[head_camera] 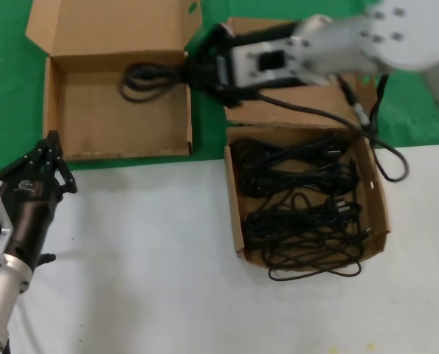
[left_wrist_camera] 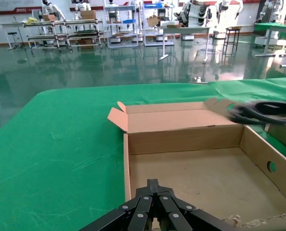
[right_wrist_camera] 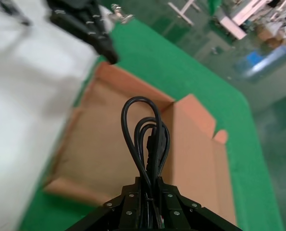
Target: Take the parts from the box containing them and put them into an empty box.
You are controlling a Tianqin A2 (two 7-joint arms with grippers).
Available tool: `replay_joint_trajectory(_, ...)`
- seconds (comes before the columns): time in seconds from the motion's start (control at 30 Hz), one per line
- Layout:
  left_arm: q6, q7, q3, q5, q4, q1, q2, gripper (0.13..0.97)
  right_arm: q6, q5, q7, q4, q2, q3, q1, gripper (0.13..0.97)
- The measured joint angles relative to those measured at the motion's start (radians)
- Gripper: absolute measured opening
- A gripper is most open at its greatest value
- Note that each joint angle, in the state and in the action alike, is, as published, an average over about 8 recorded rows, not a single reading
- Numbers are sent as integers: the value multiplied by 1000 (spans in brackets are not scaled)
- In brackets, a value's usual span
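Your right gripper (head_camera: 192,74) is clamped on one cable bundle (head_camera: 142,79), which sticks straight out past the fingertips over the empty box (head_camera: 64,133), long axis in line with the fingers, tray floor below. The other parts (head_camera: 300,203) lie in the source box (head_camera: 382,214). Left gripper (head_camera: 51,151) idles nearby, fingers closed, holding nothing.

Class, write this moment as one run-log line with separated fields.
right gripper: shut on cable bundle over empty box | left gripper: shut, idle near it | source box: cables remain
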Motion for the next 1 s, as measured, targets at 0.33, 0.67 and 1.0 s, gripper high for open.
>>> replay_joint_trajectory(0.33,0,0,0,0,0,0,0,145,156,41,-112,-295,-189,-10,91,204)
replay_joint_trajectory(0.67,0,0,0,0,0,0,0,145,273,145,-137,-383,-239,-79,115,232)
replay_joint_trajectory(1.0,0,0,0,0,0,0,0,145,337,147,-50,-306,-203,-31,67,314)
